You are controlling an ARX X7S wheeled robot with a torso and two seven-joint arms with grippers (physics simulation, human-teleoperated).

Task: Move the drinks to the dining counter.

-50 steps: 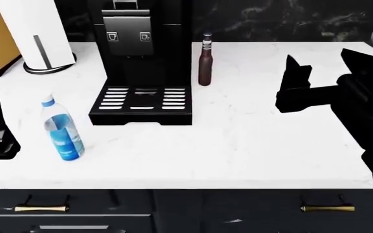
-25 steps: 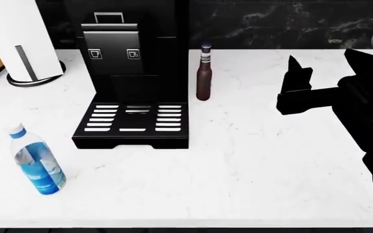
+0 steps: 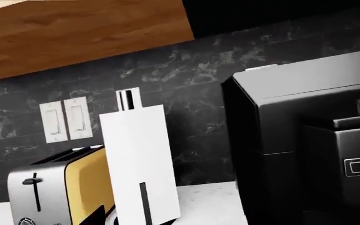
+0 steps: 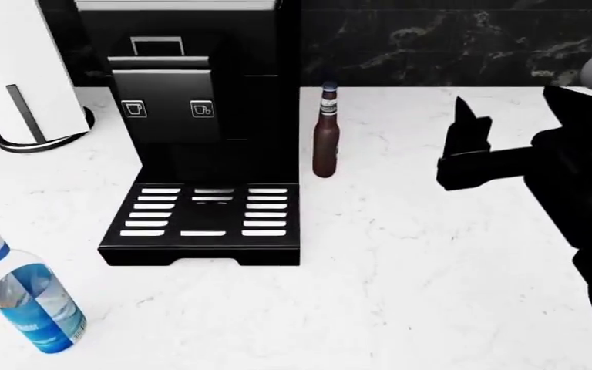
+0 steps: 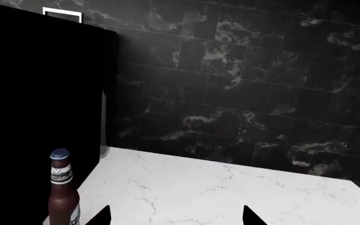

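Nearest in the head view: the water bottle (image 4: 31, 307) stands at the near left on the white marble counter (image 4: 419, 293), slightly tilted in perspective, blue cap up, blue label around its lower half. It is clear of everything else; open marble lies between it and the drip tray.

Mid-counter: a black coffee machine (image 4: 198, 131) with a slotted drip tray (image 4: 206, 220) projecting toward the camera. Two cup icons on its front panel. Just beside the machine's right flank stands the beer bottle (image 4: 325, 131), upright, dark brown glass, blue cap and grey neck label; whether it touches the housing cannot be told. The right wrist view shows it too (image 5: 63, 192), against the machine's dark side.

Right side: the right gripper (image 4: 502, 131) hangs above the marble, well apart from the beer bottle, fingers spread with nothing between them; two dark tips (image 5: 101, 216) show low in its wrist view, wide apart. The left gripper's state cannot be told; only a dark sliver shows at the head view's left edge.

Far: a white paper towel roll (image 4: 24, 73) on a ringed stand at far left; a silver and yellow toaster (image 3: 58, 192) beside it; two white wall switches (image 3: 67, 121); black marbled tile backsplash (image 5: 249, 93); a wooden cabinet (image 3: 86, 33) overhead.
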